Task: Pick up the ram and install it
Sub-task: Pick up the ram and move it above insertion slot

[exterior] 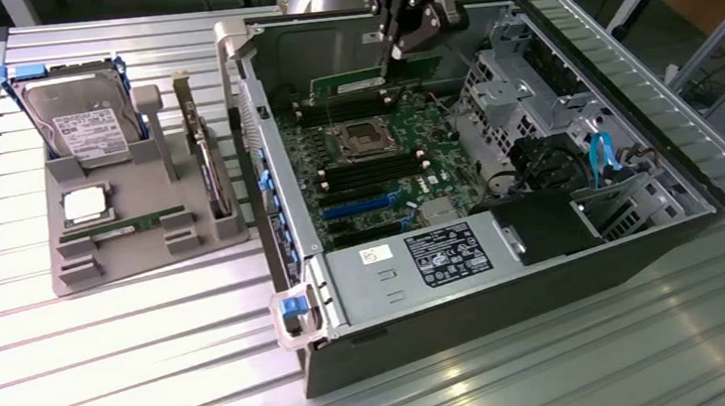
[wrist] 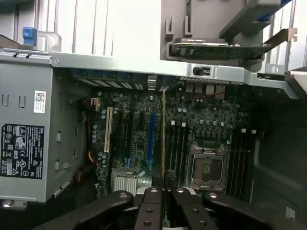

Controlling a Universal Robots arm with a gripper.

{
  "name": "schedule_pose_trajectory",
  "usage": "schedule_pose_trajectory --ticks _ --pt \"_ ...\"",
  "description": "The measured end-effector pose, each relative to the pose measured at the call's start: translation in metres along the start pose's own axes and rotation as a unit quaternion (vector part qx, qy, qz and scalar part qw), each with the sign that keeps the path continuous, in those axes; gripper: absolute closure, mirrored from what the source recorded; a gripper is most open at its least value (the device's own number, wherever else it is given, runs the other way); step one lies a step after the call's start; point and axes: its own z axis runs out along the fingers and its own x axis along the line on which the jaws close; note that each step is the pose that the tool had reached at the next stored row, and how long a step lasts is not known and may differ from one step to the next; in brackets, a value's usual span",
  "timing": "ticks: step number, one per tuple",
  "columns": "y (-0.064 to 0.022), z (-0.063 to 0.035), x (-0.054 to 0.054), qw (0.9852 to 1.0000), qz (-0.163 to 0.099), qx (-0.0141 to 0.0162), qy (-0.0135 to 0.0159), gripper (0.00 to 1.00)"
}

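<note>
My gripper (exterior: pixel 393 58) hangs over the back part of the open computer case (exterior: pixel 274 82), shut on the ram (exterior: pixel 354 84), a narrow green stick with a white label. The stick is held lengthwise just above the black memory slots (exterior: pixel 343 111) behind the processor socket (exterior: pixel 364 141). In the wrist view the ram (wrist: pixel 164 134) appears edge-on as a thin line running out from between the gripper (wrist: pixel 164 191) fingers, over the motherboard beside the socket (wrist: pixel 207 165). Whether its lower edge touches a slot I cannot tell.
A grey holder (exterior: pixel 77 275) at the exterior view's left carries a hard drive (exterior: pixel 82 120), a square silver processor (exterior: pixel 86 203), another thin green stick (exterior: pixel 122 227) and an upright expansion card (exterior: pixel 206 158). Inside the case are a power supply (exterior: pixel 441 252) and drive cage (exterior: pixel 525 88).
</note>
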Motion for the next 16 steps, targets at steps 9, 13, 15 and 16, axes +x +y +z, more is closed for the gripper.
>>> schedule_pose_trajectory --ticks 9,13,15,16 --pt "-0.0877 -0.0023 0.008 1.0 0.0 0.0 0.0 0.87" --pt "-0.1199 -0.0032 0.011 1.0 0.0 0.0 0.0 0.87" --pt "-0.142 -0.0038 0.012 1.0 0.0 0.0 0.0 0.87" --pt "-0.1423 -0.0038 0.012 1.0 0.0 0.0 0.0 0.87"
